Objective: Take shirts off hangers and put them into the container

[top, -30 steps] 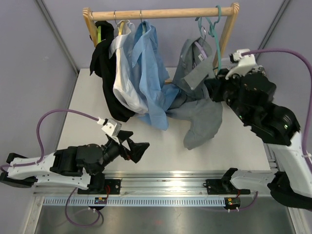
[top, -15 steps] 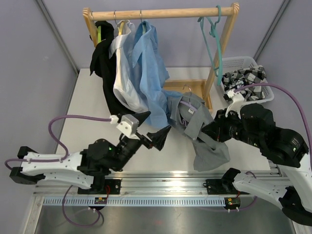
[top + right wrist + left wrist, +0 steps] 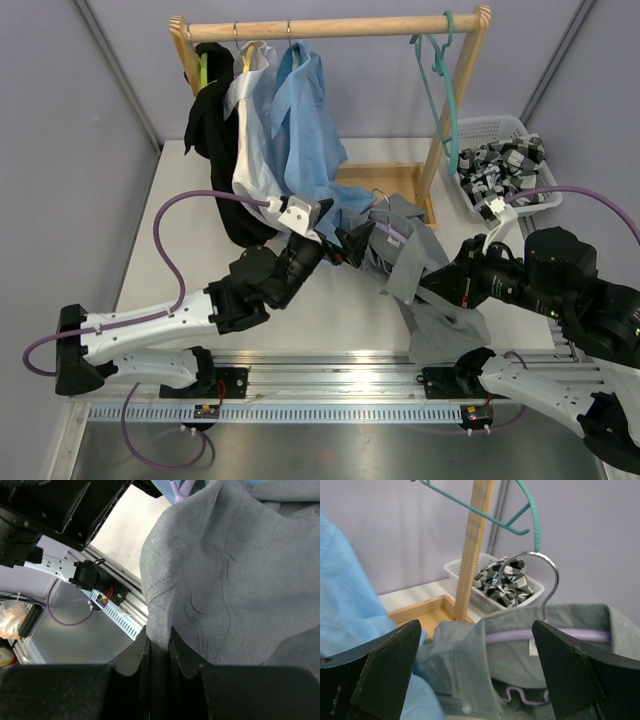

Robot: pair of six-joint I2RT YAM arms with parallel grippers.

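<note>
Wooden rack (image 3: 330, 27) stands at my 12 o'clock, on the far side of the white table (image 3: 195, 260) | its upright post (image 3: 468, 70) at 1 o'clock rises from a shallow wooden base (image 3: 390, 170) | lilac walls (image 3: 60, 100) behind | aluminium rail (image 3: 340, 372) runs across at 6 o'clock, steel sheet (image 3: 330, 450) just beside it.

Five shirts were counted: black shirt (image 3: 208, 135), white shirt (image 3: 255, 170), light blue shirt (image 3: 305, 130), grey shirt (image 3: 420, 262), checked shirt (image 3: 500, 165). Five hangers were counted: lime hanger (image 3: 203, 69), yellow hanger (image 3: 246, 58), teal hanger (image 3: 441, 85), lilac hanger (image 3: 547, 635), and one showing only its metal hook (image 3: 289, 32). One laundry basket (image 3: 487, 122) and one wooden rack (image 3: 350, 27) were present.
</note>
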